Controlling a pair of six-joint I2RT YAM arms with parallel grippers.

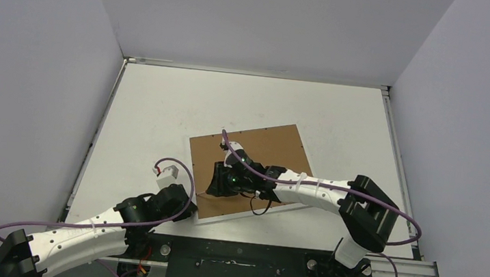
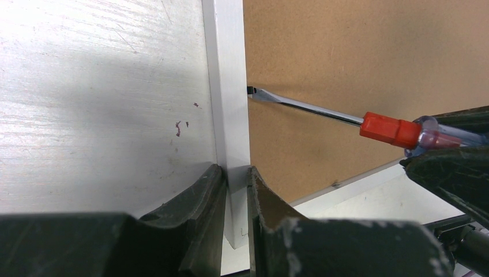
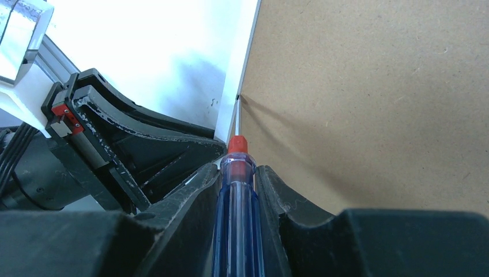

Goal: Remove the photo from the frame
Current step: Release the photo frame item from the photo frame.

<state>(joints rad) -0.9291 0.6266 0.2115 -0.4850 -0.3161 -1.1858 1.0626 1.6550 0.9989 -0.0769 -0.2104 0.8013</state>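
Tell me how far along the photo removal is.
Done: the frame lies face down, and the left gripper clamps its white border strip. In hand: the right gripper holds the screwdriver, tip at the seam beside the backing board. Left: board still seated; photo unseen, not out.

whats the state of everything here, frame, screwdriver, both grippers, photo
frame, lying face down, brown back up, back board in place
screwdriver, held, tip at the seam between the white border and the brown back
left gripper, shut on the frame's white border strip
right gripper, shut on the screwdriver handle
photo, not in sight
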